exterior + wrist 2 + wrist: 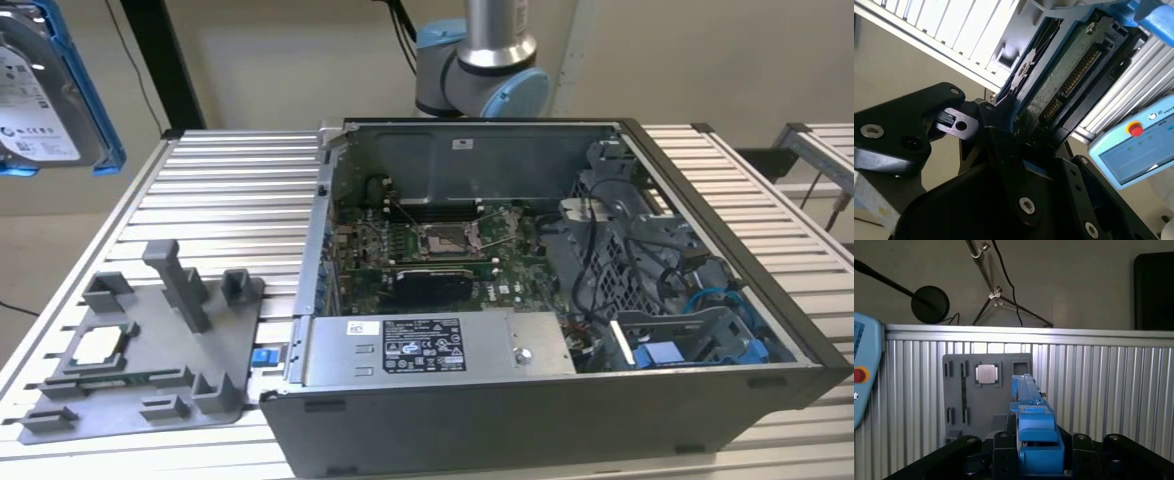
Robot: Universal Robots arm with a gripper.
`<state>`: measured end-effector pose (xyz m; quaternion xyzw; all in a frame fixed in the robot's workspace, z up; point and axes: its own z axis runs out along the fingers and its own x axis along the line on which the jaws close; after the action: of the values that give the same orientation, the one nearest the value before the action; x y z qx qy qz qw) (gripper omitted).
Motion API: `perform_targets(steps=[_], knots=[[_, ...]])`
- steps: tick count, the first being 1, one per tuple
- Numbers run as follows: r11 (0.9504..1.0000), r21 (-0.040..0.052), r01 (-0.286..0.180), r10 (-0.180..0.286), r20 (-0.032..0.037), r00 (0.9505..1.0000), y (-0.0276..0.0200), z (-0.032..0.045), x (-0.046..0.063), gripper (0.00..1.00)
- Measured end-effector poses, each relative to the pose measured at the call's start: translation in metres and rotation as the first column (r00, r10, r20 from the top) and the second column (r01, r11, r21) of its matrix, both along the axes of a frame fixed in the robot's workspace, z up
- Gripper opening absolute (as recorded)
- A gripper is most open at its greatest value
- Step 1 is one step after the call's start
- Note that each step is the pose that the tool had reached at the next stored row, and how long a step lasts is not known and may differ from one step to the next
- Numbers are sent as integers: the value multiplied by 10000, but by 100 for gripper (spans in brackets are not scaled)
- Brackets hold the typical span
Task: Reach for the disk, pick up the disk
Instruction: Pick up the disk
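The ribbed aluminium tabletop [227, 190] carries an open desktop computer case [534, 420] lying on its side, which takes up most of the exterior view's right half. Behind the case rises the base of the robot arm [487, 60], grey with pale blue joint caps. Inside the case lie a green motherboard [441, 250], a long grey power supply box [414, 345] with a black-and-white label along the near wall, and tangled cables beside blue drive bays [694, 340] toward the exterior view's right. On the tabletop just beside the case, toward the exterior view's left, sits a grey plastic fixture plate [147, 340] with upright posts and slots. The disk [40, 90] hangs in the air at the exterior view's upper left, clear of the tabletop, its labelled face and blue frame showing. In both wrist views the jaws are closed on the disk: black fingers [999, 135] clamp either side of it [1064, 75], with its green circuit board turned to the second wrist view. The first wrist view sees it edge-on [1029, 400] over the fixture plate [961, 395]. A pale blue teach pendant [1134, 145] with a red button lies near the tabletop's edge. A small square silver chip [100, 347] rests in a pocket of the fixture plate.
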<state>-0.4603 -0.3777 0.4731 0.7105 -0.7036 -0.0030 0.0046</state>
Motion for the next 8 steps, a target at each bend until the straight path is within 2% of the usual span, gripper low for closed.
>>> perform_targets(steps=[8], knots=[[10000, 0, 1, -1, -22, 10000, 0, 0, 174, 0]])
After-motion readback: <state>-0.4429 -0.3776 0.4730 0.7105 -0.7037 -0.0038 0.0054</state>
